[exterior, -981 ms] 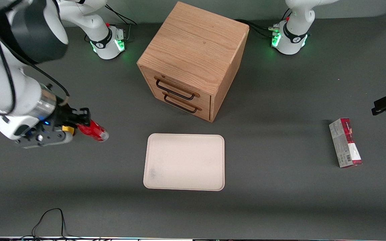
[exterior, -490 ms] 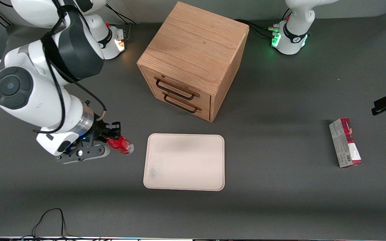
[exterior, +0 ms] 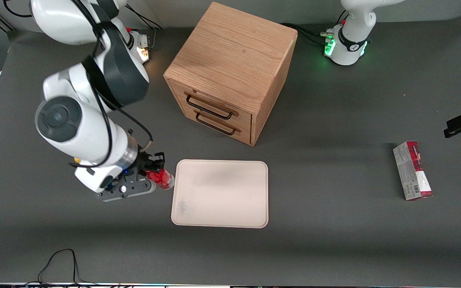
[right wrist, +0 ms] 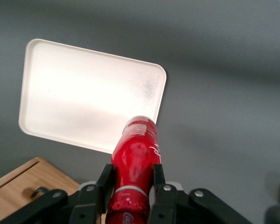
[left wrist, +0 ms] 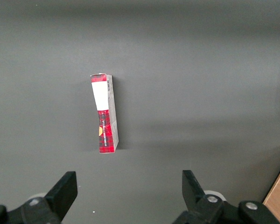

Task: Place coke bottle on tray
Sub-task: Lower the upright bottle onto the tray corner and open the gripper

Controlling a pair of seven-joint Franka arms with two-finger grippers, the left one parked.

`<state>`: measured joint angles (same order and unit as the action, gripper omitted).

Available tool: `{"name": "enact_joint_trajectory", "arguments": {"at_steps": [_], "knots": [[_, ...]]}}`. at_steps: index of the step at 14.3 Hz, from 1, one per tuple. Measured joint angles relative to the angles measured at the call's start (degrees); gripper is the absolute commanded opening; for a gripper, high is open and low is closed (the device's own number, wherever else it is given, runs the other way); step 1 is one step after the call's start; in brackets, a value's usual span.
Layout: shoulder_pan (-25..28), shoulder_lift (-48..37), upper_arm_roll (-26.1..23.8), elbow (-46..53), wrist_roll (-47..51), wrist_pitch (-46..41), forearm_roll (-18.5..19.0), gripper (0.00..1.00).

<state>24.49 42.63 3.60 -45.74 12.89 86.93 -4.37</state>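
Note:
My right gripper (exterior: 153, 170) (right wrist: 132, 179) is shut on the coke bottle (exterior: 161, 178) (right wrist: 136, 156), a small red bottle held by its neck with its base pointing outward. It hangs above the table just beside the tray's edge on the working arm's end. The tray (exterior: 220, 193) (right wrist: 84, 95) is a flat cream-white rectangle lying in front of the wooden drawer cabinet (exterior: 230, 70). Nothing lies on the tray.
The wooden cabinet with two dark drawer handles (exterior: 210, 114) stands farther from the front camera than the tray. A red-and-grey carton (exterior: 412, 171) (left wrist: 105, 113) lies toward the parked arm's end of the table. A black cable (exterior: 60, 262) curls near the table's front edge.
The right arm has carried the coke bottle sideways toward the tray, from well out at the working arm's end to right beside the tray's edge. The grip has stayed shut.

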Motion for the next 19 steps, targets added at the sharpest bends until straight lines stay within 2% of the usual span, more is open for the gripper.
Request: {"name": "enact_joint_trajectory", "arguments": {"at_steps": [7, 14, 16, 17, 18, 19], "knots": [[-0.10, 11.42, 0.09, 0.04, 0.00, 8.75, 0.00, 0.00], [-0.18, 14.77, 0.14, 0.03, 0.01, 12.72, 0.00, 0.00], [-0.19, 14.94, 0.15, 0.03, 0.02, 13.08, 0.00, 0.80], [-0.19, 14.94, 0.15, 0.03, 0.02, 13.09, 0.00, 0.93], [-0.19, 14.94, 0.15, 0.03, 0.03, 13.12, 0.00, 1.00], [-0.19, 14.92, 0.15, 0.08, 0.05, 13.20, 0.00, 1.00]]}}
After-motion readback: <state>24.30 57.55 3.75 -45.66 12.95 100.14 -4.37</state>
